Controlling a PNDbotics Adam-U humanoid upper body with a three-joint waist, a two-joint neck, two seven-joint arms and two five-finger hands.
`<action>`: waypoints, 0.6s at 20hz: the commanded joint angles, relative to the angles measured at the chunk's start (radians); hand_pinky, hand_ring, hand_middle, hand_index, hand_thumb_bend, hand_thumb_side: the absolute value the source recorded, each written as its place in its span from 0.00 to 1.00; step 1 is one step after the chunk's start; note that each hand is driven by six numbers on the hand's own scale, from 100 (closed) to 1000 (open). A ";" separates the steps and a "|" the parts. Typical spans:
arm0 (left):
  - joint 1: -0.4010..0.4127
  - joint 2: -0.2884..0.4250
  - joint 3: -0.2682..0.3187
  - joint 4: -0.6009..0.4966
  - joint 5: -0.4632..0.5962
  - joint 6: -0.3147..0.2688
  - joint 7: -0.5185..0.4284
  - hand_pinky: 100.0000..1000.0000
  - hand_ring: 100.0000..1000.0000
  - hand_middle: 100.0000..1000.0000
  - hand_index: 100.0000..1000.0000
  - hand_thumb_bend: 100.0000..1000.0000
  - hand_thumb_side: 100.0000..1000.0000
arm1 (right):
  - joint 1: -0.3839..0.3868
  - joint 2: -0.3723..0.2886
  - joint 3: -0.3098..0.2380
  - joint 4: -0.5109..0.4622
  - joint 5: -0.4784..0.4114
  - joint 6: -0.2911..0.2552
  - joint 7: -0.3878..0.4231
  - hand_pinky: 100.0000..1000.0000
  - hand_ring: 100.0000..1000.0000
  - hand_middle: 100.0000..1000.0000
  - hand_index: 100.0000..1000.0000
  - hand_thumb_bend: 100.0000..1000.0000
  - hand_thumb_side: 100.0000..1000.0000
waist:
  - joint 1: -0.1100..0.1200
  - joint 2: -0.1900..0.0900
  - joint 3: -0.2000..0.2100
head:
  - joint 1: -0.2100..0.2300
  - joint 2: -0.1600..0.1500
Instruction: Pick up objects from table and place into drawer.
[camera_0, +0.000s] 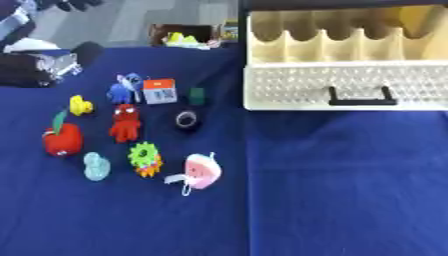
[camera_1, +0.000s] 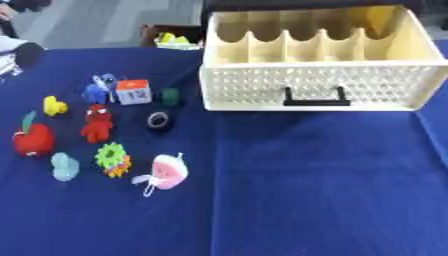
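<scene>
My left gripper shows at the top-left corner of both views. Small toys, among them a red apple (camera_0: 63, 140) and a pink slice-shaped one (camera_0: 202, 171), cluster toward the table's (camera_0: 350, 200) left edge. The cream drawer (camera_1: 315, 92) stands open at the far right edge.

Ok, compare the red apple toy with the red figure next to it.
The apple toy is round with a green leaf on top; the red figure is narrower, with dangling legs. The apple toy lies further left, nearer the cloth's edge; the red figure lies closer to the black ring. Both are red and rest on the blue cloth, outside the drawer.
</scene>
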 joint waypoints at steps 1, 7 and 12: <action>-0.044 0.000 -0.035 0.031 -0.049 -0.043 -0.048 0.63 0.68 0.71 0.91 0.32 0.90 | -0.008 -0.013 0.010 -0.011 -0.020 -0.002 -0.050 0.51 0.36 0.30 0.73 0.00 1.00 | -0.003 -0.026 0.001 | 0.004 -0.007; -0.066 -0.025 -0.082 0.104 -0.140 -0.074 -0.139 0.61 0.67 0.70 0.83 0.43 0.91 | 0.004 -0.010 0.045 -0.011 -0.045 -0.004 -0.140 0.51 0.35 0.29 0.73 0.00 1.00 | -0.004 -0.026 0.002 | 0.001 -0.011; -0.044 -0.033 -0.090 0.144 -0.216 -0.067 -0.215 0.59 0.62 0.65 0.83 0.55 0.98 | 0.015 -0.010 0.071 -0.011 -0.066 0.000 -0.217 0.51 0.35 0.28 0.72 0.00 1.00 | -0.006 -0.023 0.004 | -0.004 -0.014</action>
